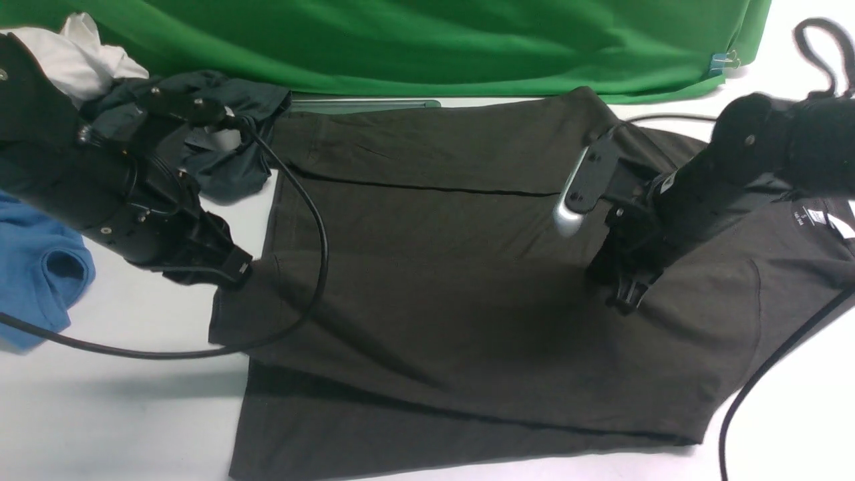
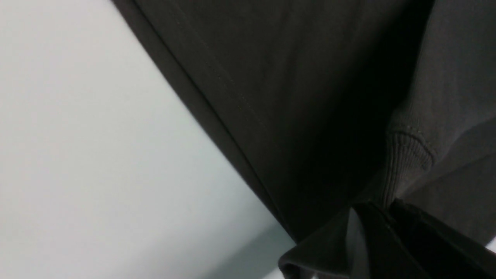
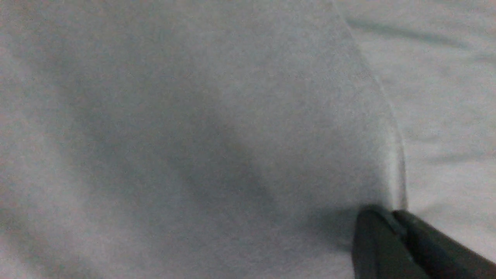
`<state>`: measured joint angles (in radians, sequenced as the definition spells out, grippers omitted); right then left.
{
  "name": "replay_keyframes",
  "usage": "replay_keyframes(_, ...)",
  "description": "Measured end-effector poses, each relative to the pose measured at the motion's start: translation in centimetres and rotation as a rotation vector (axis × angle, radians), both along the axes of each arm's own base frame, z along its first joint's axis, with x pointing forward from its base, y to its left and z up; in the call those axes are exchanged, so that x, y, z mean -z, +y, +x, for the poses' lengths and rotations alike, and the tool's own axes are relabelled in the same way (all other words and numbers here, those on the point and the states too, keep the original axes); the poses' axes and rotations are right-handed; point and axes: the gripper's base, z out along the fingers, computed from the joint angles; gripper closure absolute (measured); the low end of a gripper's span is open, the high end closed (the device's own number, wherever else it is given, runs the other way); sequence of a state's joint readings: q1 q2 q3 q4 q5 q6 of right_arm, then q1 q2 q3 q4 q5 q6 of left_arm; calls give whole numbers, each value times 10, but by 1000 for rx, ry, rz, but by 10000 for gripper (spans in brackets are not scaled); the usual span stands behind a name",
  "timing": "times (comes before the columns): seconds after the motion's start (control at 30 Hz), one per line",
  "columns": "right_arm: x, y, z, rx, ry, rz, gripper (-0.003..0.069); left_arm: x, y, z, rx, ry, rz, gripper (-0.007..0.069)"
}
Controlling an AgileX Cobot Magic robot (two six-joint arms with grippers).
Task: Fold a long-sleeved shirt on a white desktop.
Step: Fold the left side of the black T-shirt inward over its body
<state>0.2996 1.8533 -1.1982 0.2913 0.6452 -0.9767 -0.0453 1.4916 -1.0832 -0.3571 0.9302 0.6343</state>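
Both arms have hold of the long-sleeved shirt (image 1: 434, 280), which lies spread flat across the middle of the white desktop (image 1: 133, 414). The left gripper (image 1: 237, 268) is clamped on the cloth at the shirt's left edge, right beside a ribbed cuff (image 2: 403, 155). The right gripper (image 1: 628, 299) is pinched tight on a ridge of fabric up near the shoulder seam. Here's the worry: that right-hand bite looks thin, maybe only the top layer, so a lift could slip free or peel one layer away and leave the fold crooked. And watch the black cable (image 1: 314, 220) from the left arm: it's draped right over the cloth, and a sweep across could drag it and ruck the fabric. The charcoal garment (image 1: 234, 160) sits just beside the far left corner, so it might get tugged along. As for the lie: the long axis runs side to side, neck label (image 1: 811, 217) out to the robot's right, hem to its left.
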Motion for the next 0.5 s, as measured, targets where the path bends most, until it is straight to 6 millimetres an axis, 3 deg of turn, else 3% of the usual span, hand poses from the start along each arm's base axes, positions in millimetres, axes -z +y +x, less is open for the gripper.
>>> replay_keyframes(0.27, -2, -20, 12, 150, -36, 36, 641, -1, 1, 16, -43, -108, 2, 588)
replay_keyframes(0.5, -1, -23, 15, 172, -54, 39, 646, 12, 2, 52, -40, -101, 29, 588)
